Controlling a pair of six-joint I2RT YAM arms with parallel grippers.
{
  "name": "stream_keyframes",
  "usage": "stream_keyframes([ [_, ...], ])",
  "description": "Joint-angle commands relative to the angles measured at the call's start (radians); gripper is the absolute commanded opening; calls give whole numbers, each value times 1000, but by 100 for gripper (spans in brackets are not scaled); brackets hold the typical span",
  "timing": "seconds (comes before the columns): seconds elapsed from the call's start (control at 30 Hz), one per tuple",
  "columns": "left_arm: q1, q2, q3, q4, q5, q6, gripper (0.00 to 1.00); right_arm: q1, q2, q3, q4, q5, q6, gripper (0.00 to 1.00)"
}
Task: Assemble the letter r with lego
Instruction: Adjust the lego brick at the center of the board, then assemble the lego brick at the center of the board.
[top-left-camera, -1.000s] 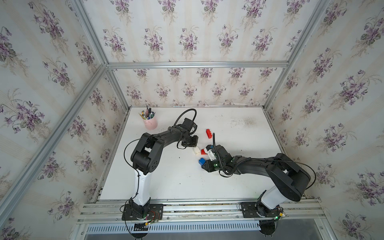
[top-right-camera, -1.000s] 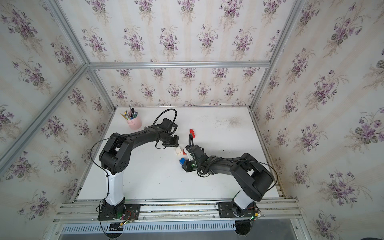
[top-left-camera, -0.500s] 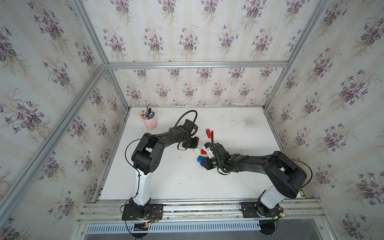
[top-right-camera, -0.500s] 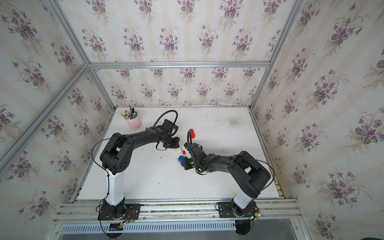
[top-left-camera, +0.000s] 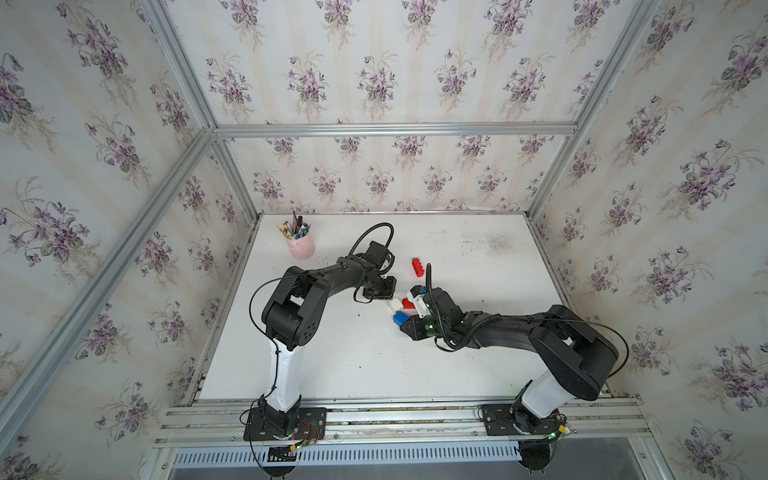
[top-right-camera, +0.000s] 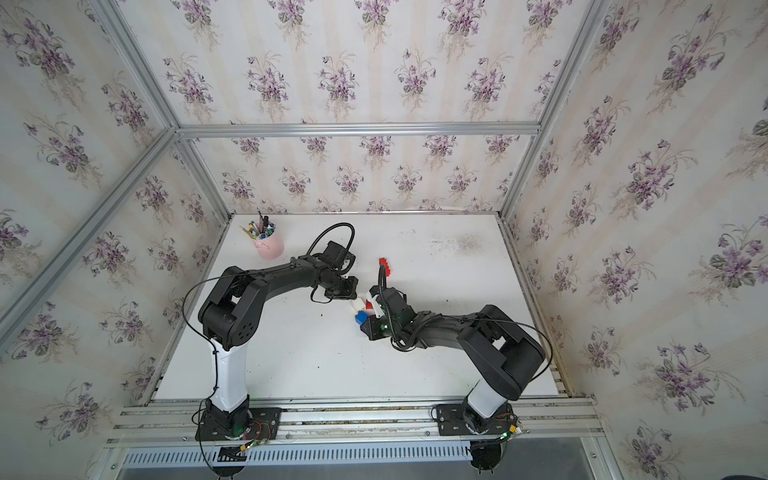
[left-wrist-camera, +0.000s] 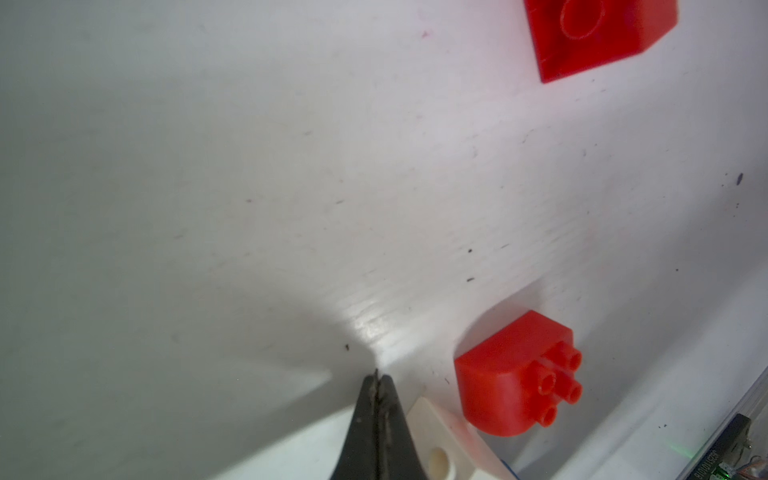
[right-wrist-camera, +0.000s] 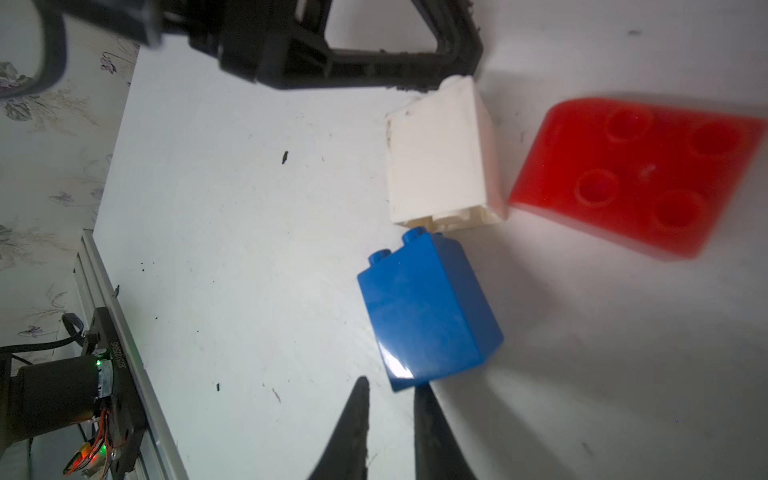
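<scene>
Right tool and left tool low over the table, the letter r not yet joined.
The right tool's fingers stand slightly apart, holding nothing, tips at one end of the blue brick. The left tool is pressed together, empty, its tip beside the white brick. All 4 lego pieces lie loose: blue and white end to end with a narrow gap, the short red brick just beside the white, the long red brick well apart.

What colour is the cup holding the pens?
The cup is pale pink, seen best in a top view.
</scene>
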Motion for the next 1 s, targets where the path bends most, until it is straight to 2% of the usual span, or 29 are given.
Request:
stream_keyframes([
  [0.0,1,-5,9,-9,-14,11,2,1,-23,-11,25,35,24,21],
  [0.2,0,-6,10,-20,-16,17,2,3,-45,-4,-19,48,8,21],
  [0.27,1,-13,2,-26,-42,20,2,3,-77,1,-69,86,-29,28],
  [0.33,1,-26,-13,-24,-65,19,2,3,-113,10,-124,129,-78,40],
  [0.4,1,-44,-31,-16,-81,14,2,3,-138,23,-170,166,-119,57],
  [0.43,1,-56,-39,-5,-87,10,2,3,-143,31,-189,182,-141,59],
  [0.67,2,-78,-48,18,-78,-5,3,6,-18,138,-309,207,-304,59],
  [0.97,1,-68,-50,10,-81,-8,3,12,34,196,-311,210,-421,60],
])
